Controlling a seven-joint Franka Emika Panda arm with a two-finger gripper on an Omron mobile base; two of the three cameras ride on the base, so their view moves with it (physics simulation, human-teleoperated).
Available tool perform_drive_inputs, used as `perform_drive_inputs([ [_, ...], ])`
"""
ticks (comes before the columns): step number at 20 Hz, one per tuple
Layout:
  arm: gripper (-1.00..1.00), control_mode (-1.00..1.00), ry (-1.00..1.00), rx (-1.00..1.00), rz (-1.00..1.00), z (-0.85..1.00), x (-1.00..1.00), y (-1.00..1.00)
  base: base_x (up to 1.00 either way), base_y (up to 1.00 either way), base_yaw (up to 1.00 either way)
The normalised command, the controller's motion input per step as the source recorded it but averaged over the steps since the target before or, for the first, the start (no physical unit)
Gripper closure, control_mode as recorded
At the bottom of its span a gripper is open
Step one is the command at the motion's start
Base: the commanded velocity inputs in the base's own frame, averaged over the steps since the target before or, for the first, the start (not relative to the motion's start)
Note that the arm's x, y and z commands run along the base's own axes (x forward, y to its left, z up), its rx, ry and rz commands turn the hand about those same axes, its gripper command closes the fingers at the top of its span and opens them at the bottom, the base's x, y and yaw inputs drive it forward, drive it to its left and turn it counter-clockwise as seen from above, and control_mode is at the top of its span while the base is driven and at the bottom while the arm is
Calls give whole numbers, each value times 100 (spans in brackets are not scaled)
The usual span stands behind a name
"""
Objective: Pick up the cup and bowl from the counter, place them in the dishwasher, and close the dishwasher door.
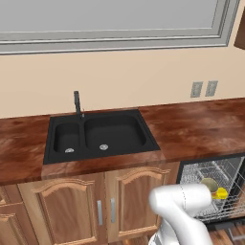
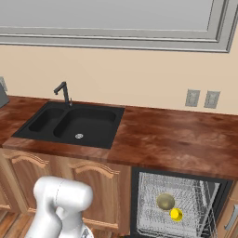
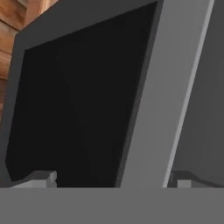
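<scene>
The olive-tan bowl [image 1: 209, 184] [image 2: 165, 201] and the bright yellow cup [image 1: 220, 193] [image 2: 176, 214] lie side by side on the grey wire rack of the open dishwasher [image 2: 186, 188], under the reddish-brown counter [image 2: 176, 139]. In the hand view my gripper [image 3: 113, 178] is open, with its two fingertips [image 3: 43, 177] far apart and nothing between them. It faces the dishwasher door [image 3: 78, 100] at close range, a flat black panel with a grey edge [image 3: 162, 87]. How near the fingertips are to the door I cannot tell.
A black double sink [image 1: 100, 134] with a dark faucet [image 1: 77, 103] is set into the counter on the left. Light wood cabinet doors [image 1: 134, 201] stand beside the dishwasher. Two wall sockets [image 2: 202, 98] are above the counter. Wooden floor [image 3: 13, 26] shows past the door's corner.
</scene>
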Motion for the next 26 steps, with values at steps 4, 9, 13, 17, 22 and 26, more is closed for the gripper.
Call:
perform_drive_inputs([
  [4, -100, -100, -14, -21, 0, -9, 54, -6, 0, 0, 0],
  [9, -100, -100, -14, -20, 0, -2, 68, -1, 0, 0, 0],
  [13, -100, -100, -11, -17, 0, -14, 65, -1, 0, 0, 0],
  [17, -100, -100, -10, -17, 0, -22, 68, -1, 0, 0, 0],
  [22, -100, -100, -9, -18, 0, -28, 71, -3, 0, 0, 0],
  [26, -100, -100, -9, -17, 0, -31, 65, -2, 0, 0, 0],
])
